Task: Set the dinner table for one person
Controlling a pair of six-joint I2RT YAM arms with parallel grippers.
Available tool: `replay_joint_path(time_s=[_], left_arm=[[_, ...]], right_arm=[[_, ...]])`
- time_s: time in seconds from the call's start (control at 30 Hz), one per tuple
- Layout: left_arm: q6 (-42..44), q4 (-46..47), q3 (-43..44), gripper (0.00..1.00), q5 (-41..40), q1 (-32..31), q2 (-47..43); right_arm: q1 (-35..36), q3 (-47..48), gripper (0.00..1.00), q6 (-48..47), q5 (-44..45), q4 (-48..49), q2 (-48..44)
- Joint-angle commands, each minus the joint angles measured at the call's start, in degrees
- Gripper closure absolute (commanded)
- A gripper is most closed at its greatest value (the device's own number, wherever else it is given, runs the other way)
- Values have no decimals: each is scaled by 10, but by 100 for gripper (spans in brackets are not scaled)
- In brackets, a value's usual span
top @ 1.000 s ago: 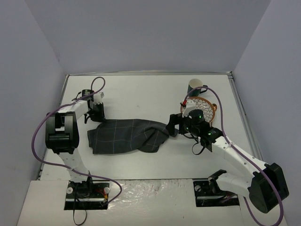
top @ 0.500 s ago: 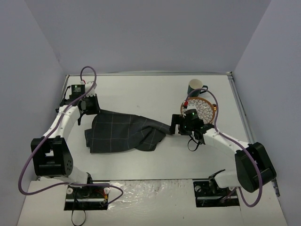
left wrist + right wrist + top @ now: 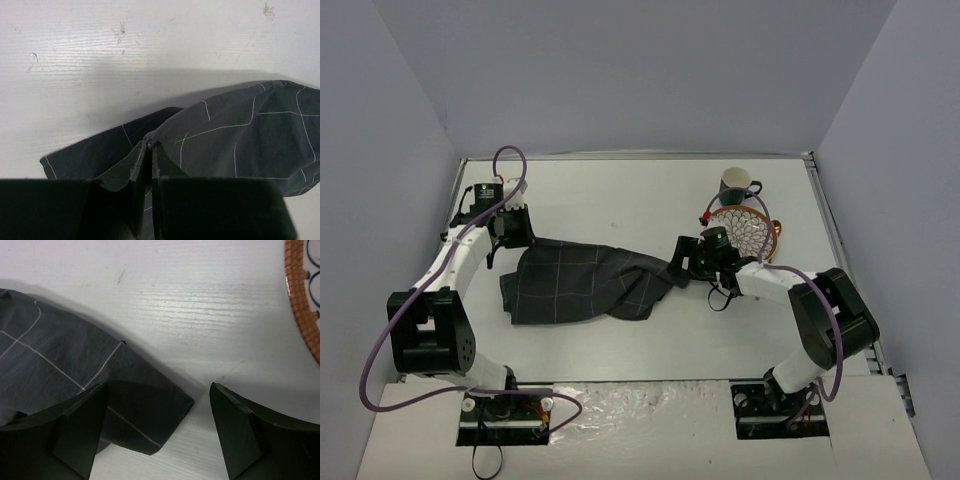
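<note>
Dinner table, the broad white top that fills the top view, carries a dark grey checked cloth mat lying crumpled just toward 8 o'clock of its centre. A woven-rimmed plate sits at about 2 o'clock and a dark mug just beyond it at 1 o'clock. The left gripper is at the mat's 11 o'clock corner. Its wrist view shows the jaws clenched on a pinch of that cloth, lifting the edge into a fold off the surface. The right gripper is at the mat's 3 o'clock tip. From its wrist, the jaws stand wide apart astride the pointed cloth corner, grasping nothing, with the plate's rim at 2 o'clock, well clear. Holding opposite ends looks meant to pull the mat flat. The right jaws would first need to close on that tip, and the bunched middle may resist smoothing.
</note>
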Motion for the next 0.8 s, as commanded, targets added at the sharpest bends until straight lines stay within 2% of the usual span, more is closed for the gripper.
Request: replay_joint_path(time_s=[0.0,0.3,0.57,0.77], left_arm=[[-6,19,15,100,5,-2,-18],[-10,14,18,100,-1,-2,-16],[-8,2,40,100,-2,-1,-38],[-12,-10,105,100,-15,2,-115]], right_arm=[[-4,12,27,17,-22,38,12],[-4,0,56,19,-24,5,-14],[-4,27,100,-12,-7,-41,-58],[-4,140,100,-88,27,-123,-139]])
